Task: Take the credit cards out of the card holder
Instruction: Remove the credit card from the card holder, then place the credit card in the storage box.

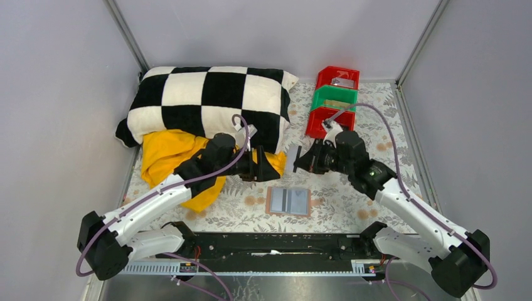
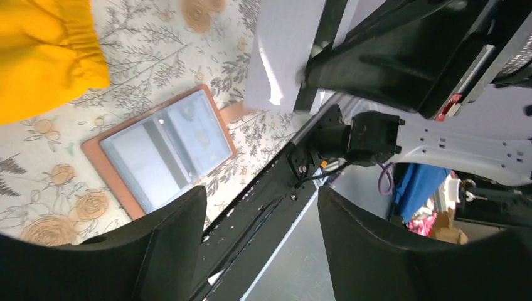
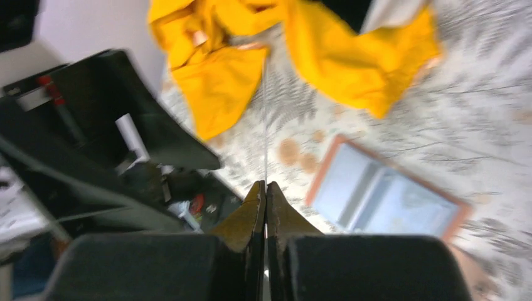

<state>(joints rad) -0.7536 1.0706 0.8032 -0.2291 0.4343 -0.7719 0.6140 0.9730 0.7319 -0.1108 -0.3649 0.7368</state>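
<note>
Right gripper (image 1: 298, 160) jaws pinched fully together on one credit card (image 3: 265, 113). The right wrist view shows the card edge-on as a thin line rising from the fingertips, and in the top view it is a pale grey rectangle held off the worktop (image 1: 351, 207). Left gripper (image 1: 266, 168) jaws spread wide and holding nothing, facing the right one just beside it. Card holder (image 1: 288, 201) lies open and flat at 6 o'clock from both grippers, near the worktop's front edge, grey-blue panels up, neither gripper touching it. A darker strip runs down its middle; can't tell if that is another card or only the fold. Yellow cloth (image 1: 166, 157) at 9 o'clock, checkered pillow (image 1: 207, 94) at 11, red and green bins (image 1: 334, 97) at 1. Risks, judged: the grip looks to be on one edge only, so the card could pivot or slip out during a fast swing and land back on the holder or in the cloth folds, where it is hard to pick up again. The two grippers are close, so a careless move could knock the card loose. With the holder unpinned, a later pull may drag it instead of freeing a card.
</note>
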